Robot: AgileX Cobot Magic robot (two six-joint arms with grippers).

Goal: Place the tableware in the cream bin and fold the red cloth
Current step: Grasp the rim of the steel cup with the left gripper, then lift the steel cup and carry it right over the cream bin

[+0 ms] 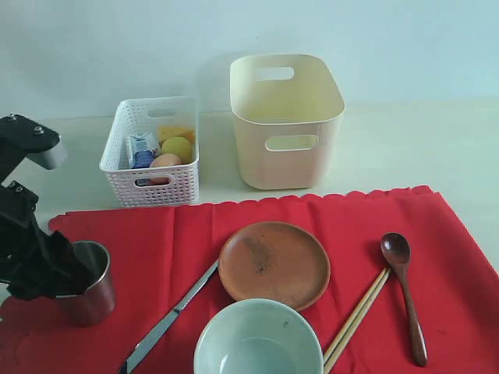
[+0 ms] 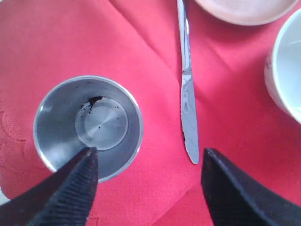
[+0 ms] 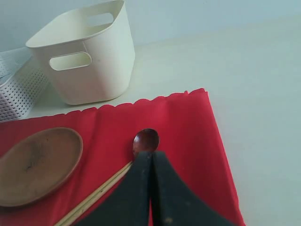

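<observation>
The steel cup (image 1: 92, 284) (image 2: 89, 125) stands upright at the left of the red cloth (image 1: 343, 226). My left gripper (image 1: 74, 273) (image 2: 149, 153) is open above it, one finger over the cup's mouth and the other outside its rim. Next to the cup lies the knife (image 1: 175, 312) (image 2: 187, 99). The brown plate (image 1: 273, 263), pale green bowl (image 1: 257, 343), chopsticks (image 1: 355, 319) and wooden spoon (image 1: 405, 288) (image 3: 146, 140) rest on the cloth. My right gripper (image 3: 151, 153) is shut and empty, held up short of the spoon; the exterior view does not show it. The cream bin (image 1: 284, 117) stands behind the cloth.
A white lattice basket (image 1: 152, 183) with a carton, a lemon and an egg sits left of the cream bin. Bare pale table (image 1: 421, 148) stretches behind and to the right of the cloth.
</observation>
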